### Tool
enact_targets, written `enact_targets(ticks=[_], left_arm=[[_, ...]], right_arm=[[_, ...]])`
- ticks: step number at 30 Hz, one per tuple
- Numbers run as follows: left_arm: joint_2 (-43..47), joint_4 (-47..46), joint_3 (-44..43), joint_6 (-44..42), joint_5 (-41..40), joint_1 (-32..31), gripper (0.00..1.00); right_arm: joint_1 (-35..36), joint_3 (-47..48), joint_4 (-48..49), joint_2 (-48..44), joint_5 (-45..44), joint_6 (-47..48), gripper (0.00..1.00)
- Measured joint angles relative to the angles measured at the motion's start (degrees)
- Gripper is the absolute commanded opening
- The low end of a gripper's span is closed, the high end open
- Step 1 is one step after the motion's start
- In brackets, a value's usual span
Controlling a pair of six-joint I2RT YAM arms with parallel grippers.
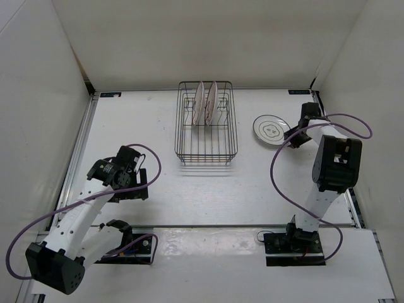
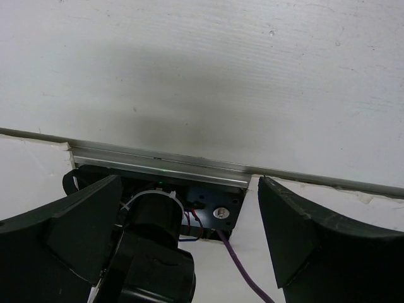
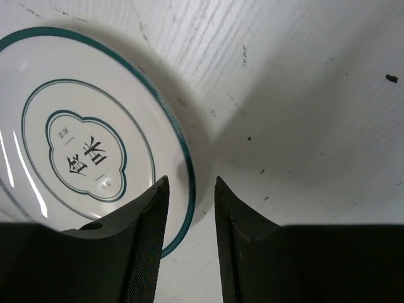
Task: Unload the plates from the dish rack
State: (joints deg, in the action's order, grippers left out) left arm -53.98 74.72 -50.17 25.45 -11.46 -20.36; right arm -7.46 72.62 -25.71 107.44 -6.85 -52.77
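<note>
On the desk (image 1: pixel 139 126) to the right of the dish rack (image 1: pixel 183 136), which holds two plates (image 1: pixel 205 102) upright, the ringed plate (image 1: pixel 271 128) lies flat, its near-right rim in the narrow gap of the slightly parted right tool (image 3: pixel 190 182).

Table (image 1: pixel 158 196): was white and flat, its painted surface showing a faint grain, with small dark specks (image 3: pixel 391 78) and scuffs in the right wrist view.
Back wall (image 1: pixel 208 38): plain white panel, stood along the far edge.
Left wall (image 1: pixel 31 95) and right wall (image 1: pixel 379 63): matching white panels, closed in both sides.
Metal rail (image 1: pixel 79 151): silver, ran along the table's left edge at the wall's foot.
Front board (image 1: pixel 208 252): white strip, lay across the near edge behind a seam.
Light: was soft and even; shadows were faint.
</note>
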Motion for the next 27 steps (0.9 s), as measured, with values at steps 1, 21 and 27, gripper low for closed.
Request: enact_targets(ticks=[1,21,27], left_arm=[[0.0,0.07,0.0,-0.02,0.02,0.0,1.0],[-1.01,-1.49,1.16,-0.17,1.86,2.01,1.0],[-1.03,-1.68,1.16,-0.17,2.36,3.39,1.0]], right_arm=[[0.0,0.42,-0.17,0.09,0.09,0.17,0.39],[23.54,63.65,7.08,21.66,6.36,23.04,0.61],[37.51,56.15,7.19,23.15,0.61,32.7,0.61]])
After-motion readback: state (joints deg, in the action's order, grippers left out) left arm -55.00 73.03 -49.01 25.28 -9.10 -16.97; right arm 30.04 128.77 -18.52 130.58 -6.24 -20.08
